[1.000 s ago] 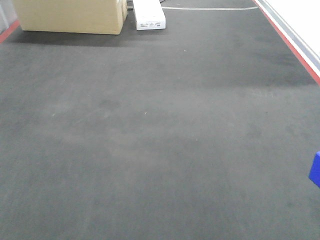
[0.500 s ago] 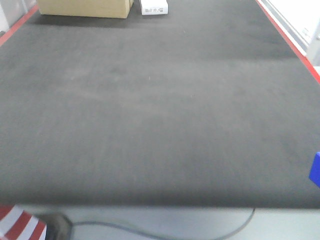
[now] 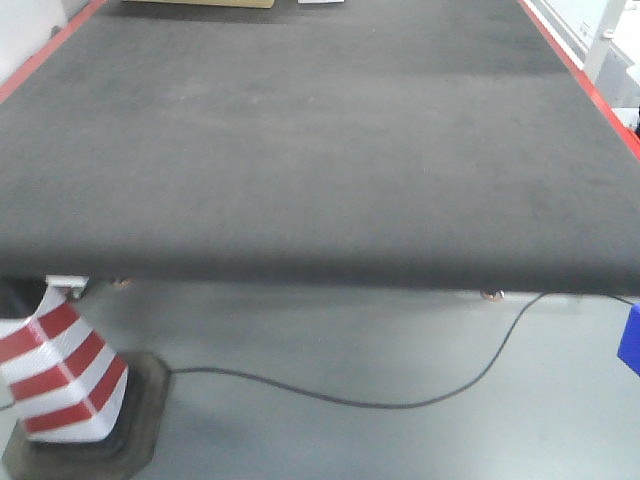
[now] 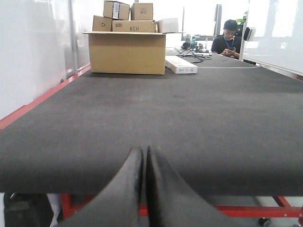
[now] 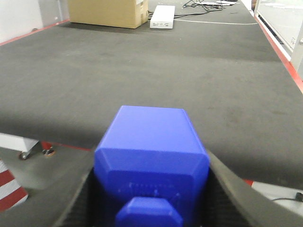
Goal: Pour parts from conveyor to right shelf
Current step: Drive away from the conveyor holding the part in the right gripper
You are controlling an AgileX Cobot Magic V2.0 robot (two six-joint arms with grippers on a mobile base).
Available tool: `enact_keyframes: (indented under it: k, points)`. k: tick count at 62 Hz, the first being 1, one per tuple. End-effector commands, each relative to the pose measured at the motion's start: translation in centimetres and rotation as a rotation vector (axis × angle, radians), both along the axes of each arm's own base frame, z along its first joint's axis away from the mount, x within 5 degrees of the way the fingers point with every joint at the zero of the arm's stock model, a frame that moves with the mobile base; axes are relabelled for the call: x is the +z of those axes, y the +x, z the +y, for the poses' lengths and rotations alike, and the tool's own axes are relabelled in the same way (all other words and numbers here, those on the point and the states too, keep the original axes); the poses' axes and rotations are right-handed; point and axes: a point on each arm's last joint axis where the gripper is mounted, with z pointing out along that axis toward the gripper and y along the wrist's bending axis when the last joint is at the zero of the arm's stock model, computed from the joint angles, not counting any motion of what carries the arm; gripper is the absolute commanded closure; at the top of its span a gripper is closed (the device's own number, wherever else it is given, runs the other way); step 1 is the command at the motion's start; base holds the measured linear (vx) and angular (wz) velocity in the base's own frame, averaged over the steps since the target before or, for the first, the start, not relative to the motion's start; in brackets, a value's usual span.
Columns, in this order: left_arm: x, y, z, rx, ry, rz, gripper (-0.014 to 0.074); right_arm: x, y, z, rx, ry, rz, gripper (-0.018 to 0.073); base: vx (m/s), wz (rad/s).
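Block [image 5: 151, 156] clamped in the right hand [image 5: 152, 201], just off the near edge of the conveyor [image 5: 142, 71].
Fingers press on the bright-blue block's two flanks, likely so that it rides steady toward the right shelf, which no view shows. Its long axis runs straight out from the wrist toward the conveyor's far end, nub end nearest the wrist camera, top face roughly level. It hangs over the floor [image 3: 330, 340], not the conveyor. The left hand [image 4: 144, 158], fingers pressed together and empty, sits low at the conveyor's edge.
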Motion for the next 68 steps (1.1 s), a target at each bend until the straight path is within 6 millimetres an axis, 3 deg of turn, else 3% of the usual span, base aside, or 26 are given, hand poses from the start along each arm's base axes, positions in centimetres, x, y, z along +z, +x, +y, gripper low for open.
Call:
enact_keyframes:
  k: [1,33,68]
  points:
    - [-0.27,-0.01,0.00,-0.001,-0.016,-0.059,0.0602,1.42,0.10,-0.16,-0.018,0.005,-0.088,0.0564,-0.37,0.04]
    - [-0.27,-0.01,0.00,-0.001,-0.016,-0.059,0.0602,1.42,0.10,-0.16,-0.018,0.005,-0.088,0.0564,-0.35,-0.14]
    - [-0.27,-0.01,0.00,-0.001,-0.016,-0.059,0.0602,1.42,0.10,-0.16,-0.018,0.005,-0.088,0.0564,-0.24,-0.91]
